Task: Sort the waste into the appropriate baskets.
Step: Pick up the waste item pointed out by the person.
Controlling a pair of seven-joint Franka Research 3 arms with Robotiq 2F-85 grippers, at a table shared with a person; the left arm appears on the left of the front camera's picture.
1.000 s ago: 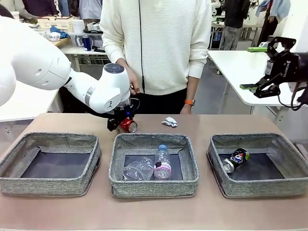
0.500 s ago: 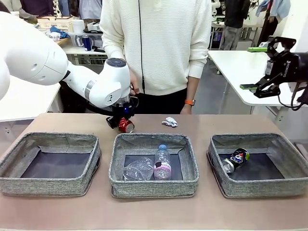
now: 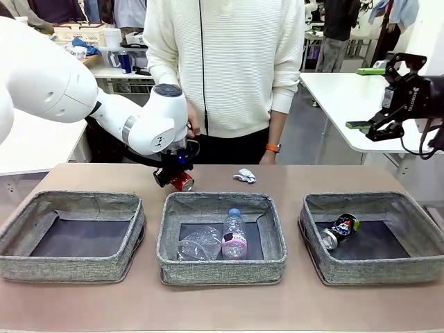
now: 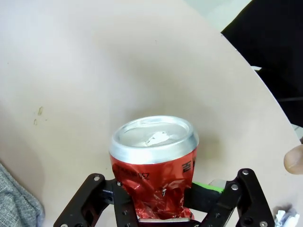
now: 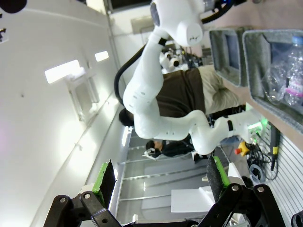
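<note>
Main risk: the red can (image 3: 183, 181) slips or swings in the grip. The left gripper (image 3: 175, 177) pinches it low on a crumpled, dented stretch of wall, w/ most of the can & its silver top sticking out past the fingertips, so a fast swing could twist it loose. The likely home is the right basket (image 3: 374, 272), lower right of front view, which already has the dark blue can (image 3: 340, 229). That route probably crosses the middle basket (image 3: 222, 272) w/ the two bottles, so a drop there = a mis-sort. A person's fingertip (image 4: 293, 160) also shows at the right edge of the left wrist view, close by, so a bump is possible. In that view the left gripper (image 4: 161, 196) is narrowed to approx. can width & clamped on the red can (image 4: 154, 156), green pad pressed into the dented side. The can sits left of centre in front view, just behind the middle basket's far rim; can't tell if it's touching the table (image 3: 222, 309). The right gripper (image 3: 364, 97), upper right, is spread wide w/ nothing in it.
</note>
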